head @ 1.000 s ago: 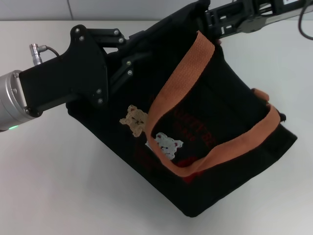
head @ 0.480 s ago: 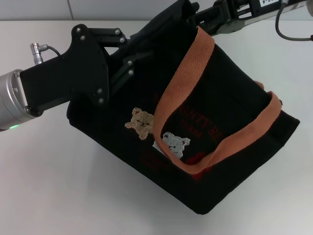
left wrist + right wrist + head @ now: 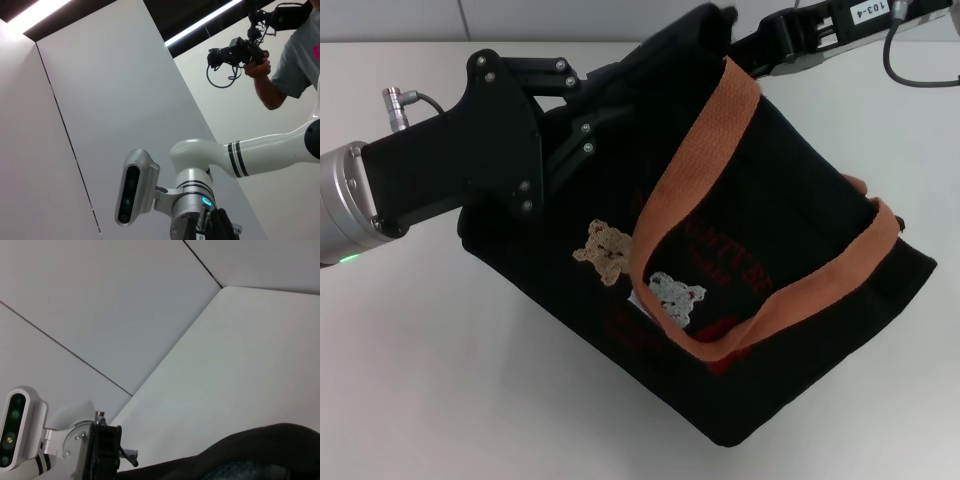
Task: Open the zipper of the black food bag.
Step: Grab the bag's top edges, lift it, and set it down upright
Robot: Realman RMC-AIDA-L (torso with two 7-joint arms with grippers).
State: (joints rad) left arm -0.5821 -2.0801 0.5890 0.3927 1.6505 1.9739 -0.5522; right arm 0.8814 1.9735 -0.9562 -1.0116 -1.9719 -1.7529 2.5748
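- The left end effector (image 3: 582,125) grips the bag (image 3: 760,300) at its near top corner, apparently anchoring it.
- The right end effector (image 3: 735,45) meets the far top edge, likely pulling the hidden zipper; its opening cannot be told.
- Below both, the bag rests tilted on the table (image 3: 420,380).

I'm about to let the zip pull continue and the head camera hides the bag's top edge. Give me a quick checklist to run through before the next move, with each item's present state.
1. Boxy black fabric food bag rests on the white table: ok, tilted.
2. Left gripper at the bag's upper left edge: ok; its hold on the fabric: cannot tell.
3. Right gripper at the bag's far top corner: ok; its hold on the pull: cannot tell.
4. Zipper open or closed: cannot tell, hidden in all views.
5. Orange-brown webbing handles clear of both grippers: no, one is right against the right gripper's fingertips, draped across the bag's front.
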